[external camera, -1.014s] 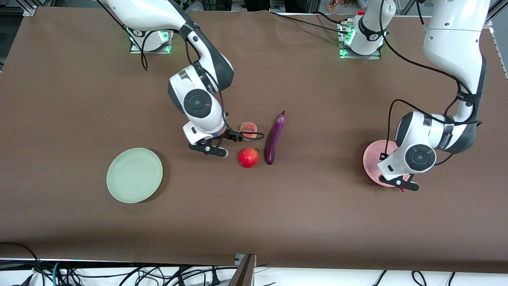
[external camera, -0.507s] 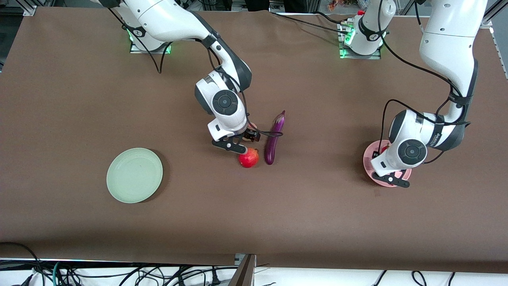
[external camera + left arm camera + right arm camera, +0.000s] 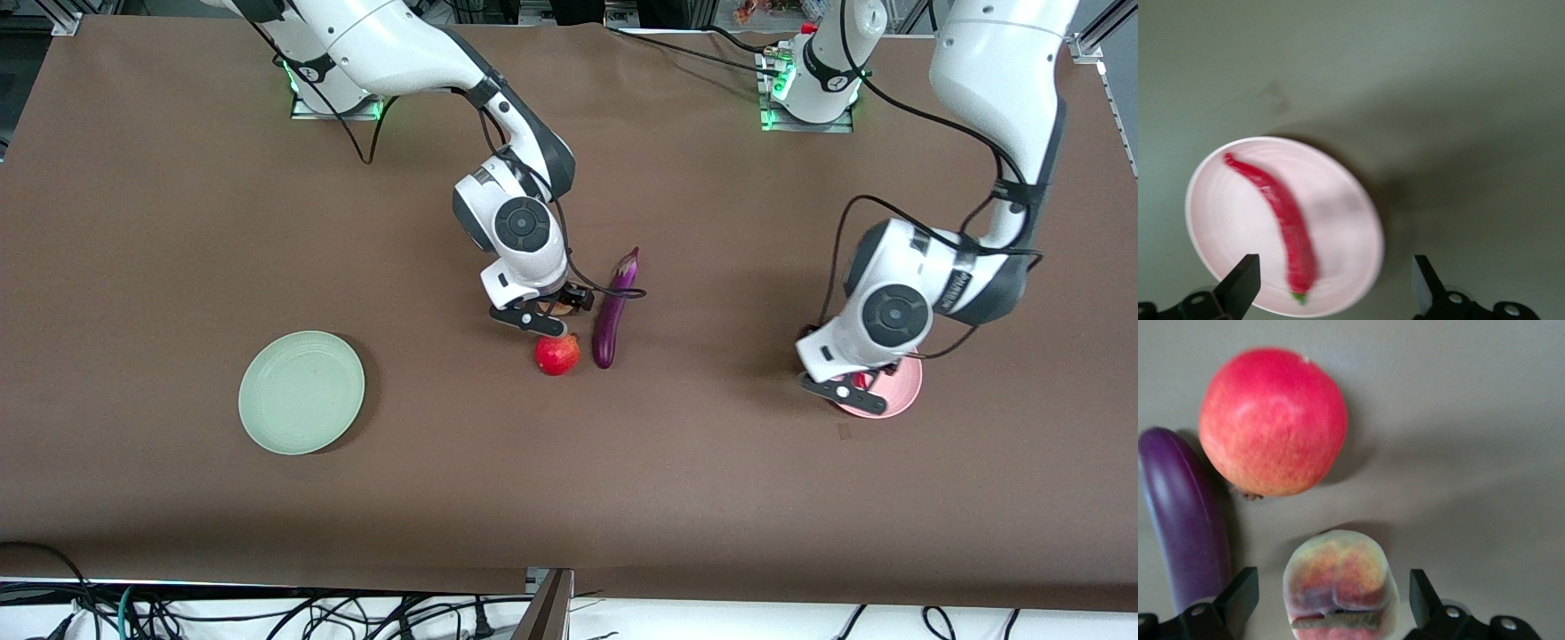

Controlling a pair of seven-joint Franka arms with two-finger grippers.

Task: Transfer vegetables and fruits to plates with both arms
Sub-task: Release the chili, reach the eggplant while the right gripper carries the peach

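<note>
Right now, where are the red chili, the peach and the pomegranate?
red chili (image 3: 1281,210): left wrist view, mid-body, on the pink plate (image 3: 1211,220).
peach (image 3: 1340,577): right wrist view, blushed top.
pomegranate (image 3: 556,353): front view, centre of fruit.

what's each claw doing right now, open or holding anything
Left claw: open, holding nothing, over the pink plate where the red chili lies.
Right claw: open, holding nothing, straddling the peach on the table.
</note>
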